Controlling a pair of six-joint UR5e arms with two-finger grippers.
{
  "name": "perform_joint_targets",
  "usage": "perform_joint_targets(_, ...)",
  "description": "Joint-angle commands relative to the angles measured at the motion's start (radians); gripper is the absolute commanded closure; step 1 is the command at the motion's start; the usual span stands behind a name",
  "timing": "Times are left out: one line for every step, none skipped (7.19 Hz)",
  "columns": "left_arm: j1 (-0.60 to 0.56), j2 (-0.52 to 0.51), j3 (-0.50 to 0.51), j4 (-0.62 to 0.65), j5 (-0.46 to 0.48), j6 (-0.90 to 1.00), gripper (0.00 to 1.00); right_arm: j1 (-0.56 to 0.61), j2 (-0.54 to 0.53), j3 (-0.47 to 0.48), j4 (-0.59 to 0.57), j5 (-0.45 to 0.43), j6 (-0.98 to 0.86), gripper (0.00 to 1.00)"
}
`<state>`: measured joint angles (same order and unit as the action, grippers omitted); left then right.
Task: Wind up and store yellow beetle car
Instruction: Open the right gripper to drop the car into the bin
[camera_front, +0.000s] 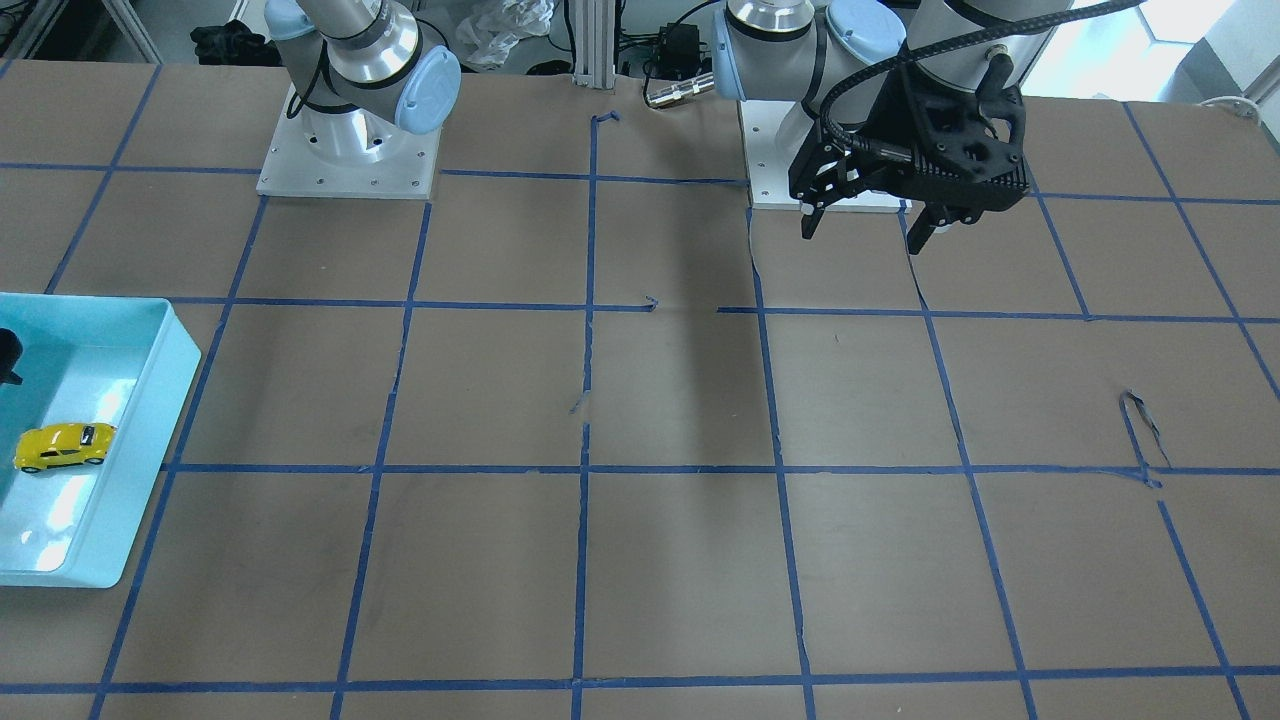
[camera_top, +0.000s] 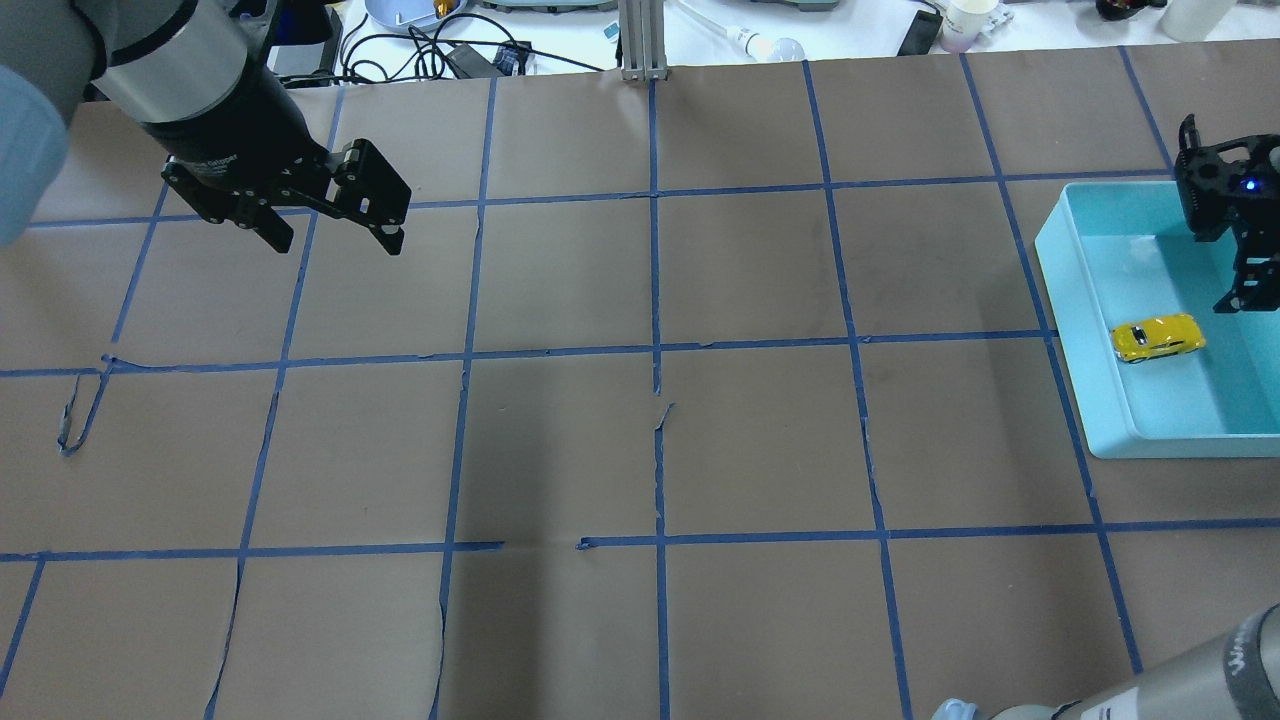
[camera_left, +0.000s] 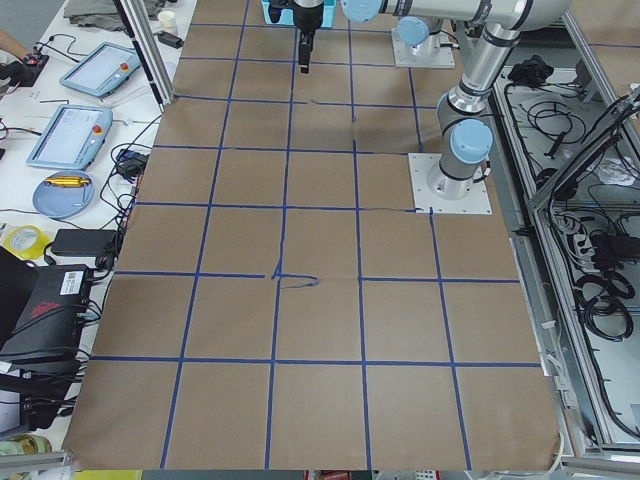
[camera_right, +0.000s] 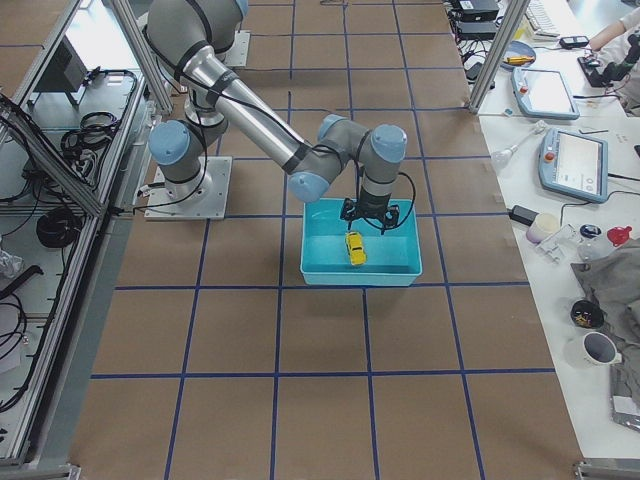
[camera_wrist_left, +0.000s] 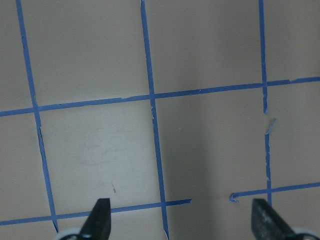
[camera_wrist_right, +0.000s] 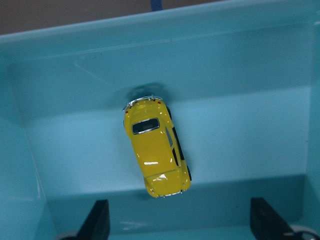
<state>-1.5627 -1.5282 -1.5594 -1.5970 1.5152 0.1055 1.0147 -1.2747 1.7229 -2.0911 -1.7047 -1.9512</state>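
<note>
The yellow beetle car sat on its wheels on the floor of the teal bin. It was close to the bin wall that faced the middle of the desk. The bin itself stood at the robot's right end of the desk, within easy reach of the right arm only, which probably explained why that arm was the one bent over it.

Judging from how things lay, the storing part of the task looked done, or very nearly so, since the car was already inside the bin with nothing gripping it. Nothing visible showed whether its spring had been wound.

The right gripper hung straight down inside the bin's outline, directly above the car. Its fingers were spread wide, much wider than the car's body. In the wrist view the two fingertips showed at the bottom corners, with the car between them and a little ahead. Neither fingertip touched the car or the bin, and the gripper held nothing. The car's length ran roughly across the line between the fingertips, so closing them would have brought them in on its sides.

The left gripper hovered above bare brown paper and blue tape lines at the robot's left, well apart from the bin. It seemed parked there to keep out of the way. Its fingers were also spread, and they neither held nor touched anything.
</note>
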Motion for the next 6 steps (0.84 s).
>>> perform_joint_targets(0.001, 0.000, -0.001, 0.000, -0.003, 0.000, 0.00, 0.007, -0.112, 0.001, 0.054, 0.004, 0.220, 0.00)
perform_joint_targets(0.001, 0.000, -0.001, 0.000, -0.001, 0.002, 0.00, 0.030, -0.148, 0.003, 0.115, 0.028, 0.446, 0.00)
perform_joint_targets(0.001, 0.000, -0.001, 0.000, -0.001, 0.000, 0.00, 0.054, -0.182, 0.003, 0.200, 0.074, 0.712, 0.00)
perform_joint_targets(0.001, 0.000, -0.001, 0.000, -0.003, 0.002, 0.00, 0.094, -0.233, 0.006, 0.236, 0.098, 0.941, 0.00)
perform_joint_targets(0.003, -0.001, -0.001, 0.000, -0.003, 0.002, 0.00, 0.147, -0.280, 0.006, 0.300, 0.096, 1.186, 0.00)
perform_joint_targets(0.003, -0.001, -0.001, 0.000, -0.003, 0.002, 0.00, 0.213, -0.316, 0.006, 0.381, 0.105, 1.436, 0.00)
